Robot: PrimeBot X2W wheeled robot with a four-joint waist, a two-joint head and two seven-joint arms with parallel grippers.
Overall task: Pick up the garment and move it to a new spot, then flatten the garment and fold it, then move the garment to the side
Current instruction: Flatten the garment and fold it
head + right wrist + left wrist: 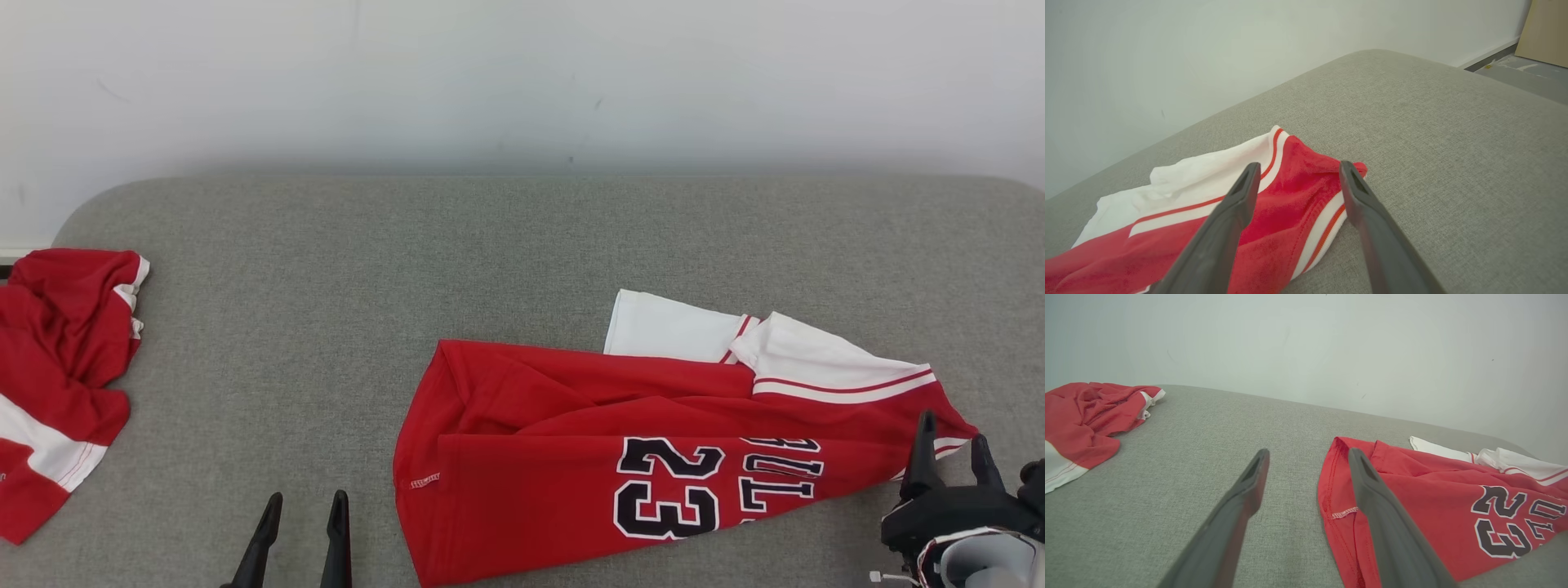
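The garment (571, 441) is a red jersey with white striped sleeves and a black "23". It lies folded lengthwise on the grey padded table (490, 245), right of centre. My right gripper (953, 449) stands open over the garment's right corner (1306, 196), its fingers (1237, 204) apart and nothing pinched between them. At the bottom edge, just left of the garment's hem (1345, 512), my left gripper (302, 510) is open and holds nothing. In the left wrist view the left gripper (1306, 461) has its right finger (1372, 490) in front of that hem.
A second red and white garment (57, 367) lies crumpled at the table's left edge (1086, 416). A pale wall (522, 82) runs behind the table. In the right wrist view, floor and a tan board (1543, 32) lie beyond the table's far corner.
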